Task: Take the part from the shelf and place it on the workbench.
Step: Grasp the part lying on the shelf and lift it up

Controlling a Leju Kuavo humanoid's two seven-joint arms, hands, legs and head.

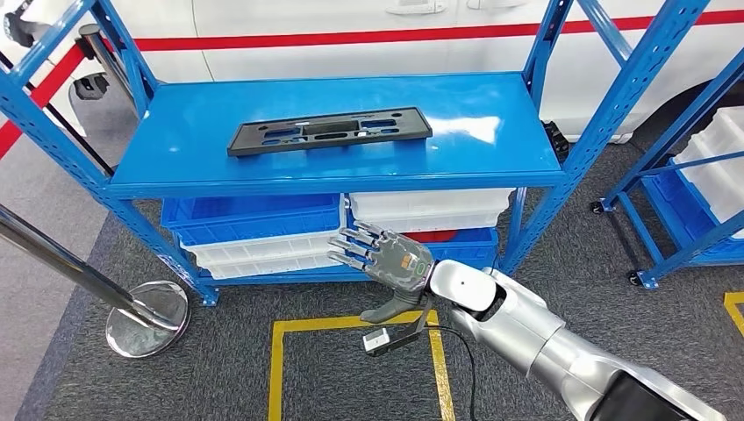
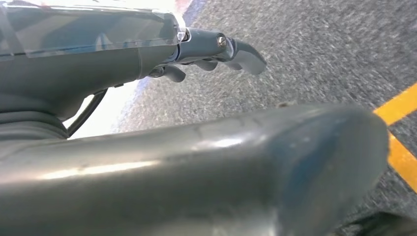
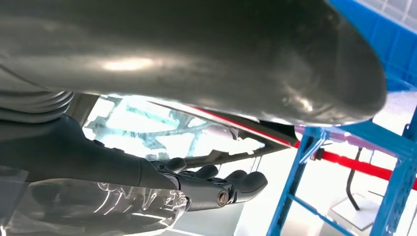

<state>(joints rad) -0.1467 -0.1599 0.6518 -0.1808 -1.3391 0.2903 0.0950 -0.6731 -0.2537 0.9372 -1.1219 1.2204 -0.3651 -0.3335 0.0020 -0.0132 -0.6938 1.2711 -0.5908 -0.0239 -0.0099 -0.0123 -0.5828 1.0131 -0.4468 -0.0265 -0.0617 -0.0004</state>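
Observation:
A long flat black plastic part (image 1: 330, 131) with cut-outs lies on the top board of the blue shelf (image 1: 202, 158), slightly askew. My right hand (image 1: 383, 260) hangs in front of the shelf's lower level, well below and nearer than the part, fingers spread and nothing in it. The right wrist view has the same hand (image 3: 206, 184) with dark fingers stretched out, empty, and blue shelf posts (image 3: 295, 182) beyond. My left hand (image 2: 216, 51) is seen over grey carpet, its fingers extended, holding nothing.
Blue and white bins (image 1: 263, 232) fill the shelf's lower level. A chrome stanchion base (image 1: 147, 317) stands on the floor at left. Yellow tape (image 1: 277, 368) marks a square on the carpet. A second blue rack with white crates (image 1: 711, 175) stands at right. A white vehicle (image 1: 368, 22) is behind.

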